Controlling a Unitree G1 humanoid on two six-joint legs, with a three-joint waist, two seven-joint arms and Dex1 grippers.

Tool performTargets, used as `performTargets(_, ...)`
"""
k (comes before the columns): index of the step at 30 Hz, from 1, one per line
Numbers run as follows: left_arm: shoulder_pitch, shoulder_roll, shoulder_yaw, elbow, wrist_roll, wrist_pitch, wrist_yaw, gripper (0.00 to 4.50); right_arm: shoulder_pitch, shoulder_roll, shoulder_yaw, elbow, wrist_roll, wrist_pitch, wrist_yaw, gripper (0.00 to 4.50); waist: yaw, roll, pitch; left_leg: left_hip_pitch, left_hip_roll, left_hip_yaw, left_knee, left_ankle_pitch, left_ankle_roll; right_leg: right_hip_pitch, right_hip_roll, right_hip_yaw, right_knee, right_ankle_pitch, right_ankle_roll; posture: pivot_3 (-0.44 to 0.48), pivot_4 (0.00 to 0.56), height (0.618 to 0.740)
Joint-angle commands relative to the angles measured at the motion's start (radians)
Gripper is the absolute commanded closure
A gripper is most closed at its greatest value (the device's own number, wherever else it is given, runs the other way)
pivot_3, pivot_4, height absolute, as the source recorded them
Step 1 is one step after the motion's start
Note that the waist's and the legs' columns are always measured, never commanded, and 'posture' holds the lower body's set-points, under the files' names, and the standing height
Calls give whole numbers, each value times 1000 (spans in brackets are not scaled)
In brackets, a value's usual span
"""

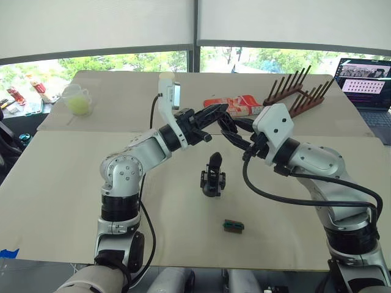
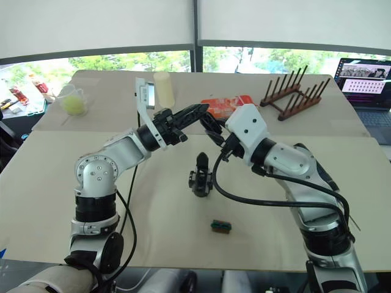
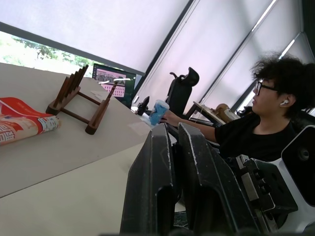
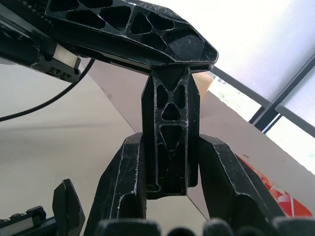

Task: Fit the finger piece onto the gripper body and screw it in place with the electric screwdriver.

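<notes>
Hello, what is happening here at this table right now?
The two robot arms meet in the air above the table. The left gripper is nearly shut on the finger piece, and the right gripper has its fingers around the other end, as in a handover. The gripper body stands alone on the table below them, one finger upright. A small green-and-brown block lies nearer the robot. Fitting has not begun.

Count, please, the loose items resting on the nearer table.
3: the gripper body stands mid-table; the green-and-brown block lies closer to the robot, slightly right; the black electric screwdriver lies partly behind the right arm. Others may be hidden.
</notes>
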Motion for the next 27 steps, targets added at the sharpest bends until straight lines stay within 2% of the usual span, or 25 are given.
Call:
performTargets(1,-34,24,-16,14,18,-25,-53,4500,-24,-19,-39,-63,25,-49,41,2881,0,0,0,0,0,0,0,0,0,0,0,0,0,0,0,0,150,740)
performTargets(2,-47,48,-29,17,27,-29,-96,4500,-30,-42,-56,-63,54,-39,80,2350,0,0,0,0,0,0,0,0,0,0,0,0,0,0,0,0,150,740)
performTargets(5,-81,136,-72,18,34,-30,-261,4500,-70,-102,-127,-45,209,56,196,1346,-5,0,0,0,0,0,0,0,0,0,0,0,0,0,0,0,150,740)
performTargets(6,-94,181,-90,18,30,-28,-348,4500,-99,-124,-161,-23,318,131,249,1049,-9,0,0,0,0,0,0,0,0,0,0,0,-1,0,0,0,150,740)
performTargets(9,-152,307,-138,54,12,3,-593,4500,-193,-205,-228,68,641,389,405,1049,-20,0,0,-1,0,-1,-1,0,1,1,-1,0,-3,0,-1,0,150,740)
performTargets(13,-210,365,-192,103,43,-5,-741,4500,-261,-219,-205,161,800,582,411,1049,-22,0,0,-1,2,-2,-2,0,2,2,-3,-1,-5,1,-2,0,150,740)
performTargets(16,-226,362,-219,120,73,-24,-780,4500,-283,-187,-172,186,819,628,379,1049,-22,0,0,-1,1,-2,-3,0,3,0,-5,0,-5,1,-2,0,150,740)
performTargets(19,-212,352,-242,116,111,-52,-798,4500,-311,-153,-150,206,802,629,349,1810,-22,0,0,-4,1,-1,-3,1,5,-3,-6,0,-4,1,-2,0,150,740)
performTargets(21,-200,343,-242,106,119,-55,-793,4500,-326,-145,-144,214,794,629,339,2493,-23,0,0,-10,1,-1,0,3,7,-9,-6,-1,-2,1,-2,0,150,740)
performTargets(23,-194,336,-234,98,118,-47,-785,4500,-330,-151,-139,209,793,630,346,2493,-22,0,0,-16,0,-1,2,3,8,-15,-6,-1,0,1,-2,0,150,740)
performTargets(27,-186,337,-229,87,125,-49,-786,4500,-325,-179,-120,184,778,609,391,2493,-23,0,0,-16,0,-1,2,4,8,-15,-6,-3,-1,1,-2,0,150,740)
